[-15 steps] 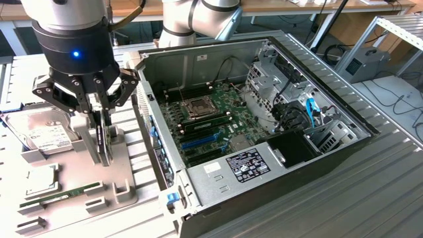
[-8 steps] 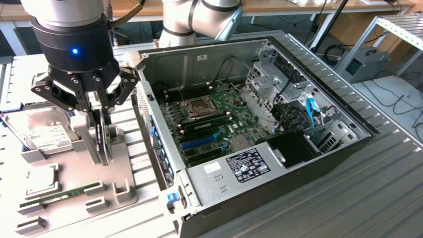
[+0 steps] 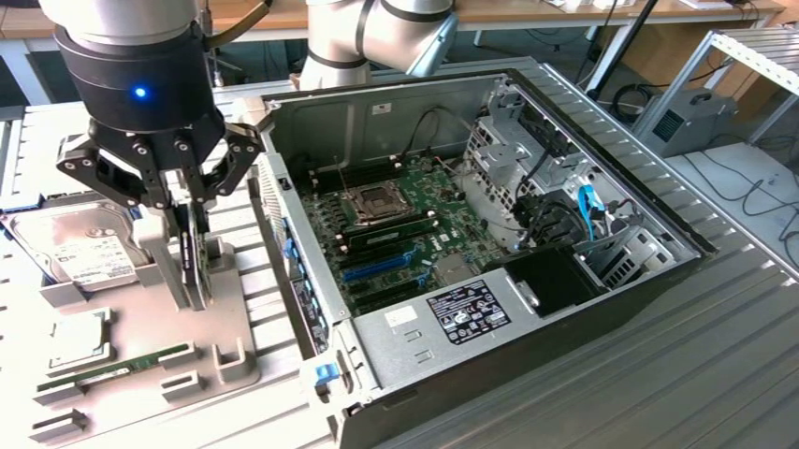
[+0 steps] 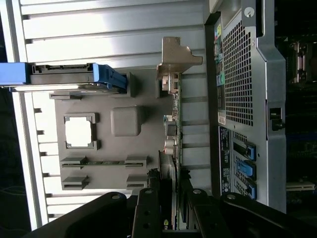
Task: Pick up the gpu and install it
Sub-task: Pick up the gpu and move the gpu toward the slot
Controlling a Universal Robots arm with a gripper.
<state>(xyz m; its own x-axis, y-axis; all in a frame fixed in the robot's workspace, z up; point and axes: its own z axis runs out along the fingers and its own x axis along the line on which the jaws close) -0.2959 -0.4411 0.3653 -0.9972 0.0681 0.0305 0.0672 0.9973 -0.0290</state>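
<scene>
The claw point(image 3: 185, 238) is closed on the gpu point(image 3: 197, 276), a slim, flat black expansion card with a silvery metal bracket at one end. Its dark fingers point(image 4: 154, 196) press against the card's two faces from above. The card stands on edge in a slot of the grey moulded holder tray point(image 3: 238, 290) on the ribbed metal tabletop point(image 3: 699, 374), just beside the open black-and-silver computer case point(image 3: 631, 281). Whether its lower edge has left the slot is hard to judge from here. The boxy silver hard drive with a white label point(image 3: 81, 248) and the narrow green memory stick point(image 3: 119, 367) sit in the same tray. The grip looks to lie towards one end, so the thin card could pivot or slip between the pads. A tilted pull could jam it in the slot and drag the tray. The bracket could also catch the case wall close by.
</scene>
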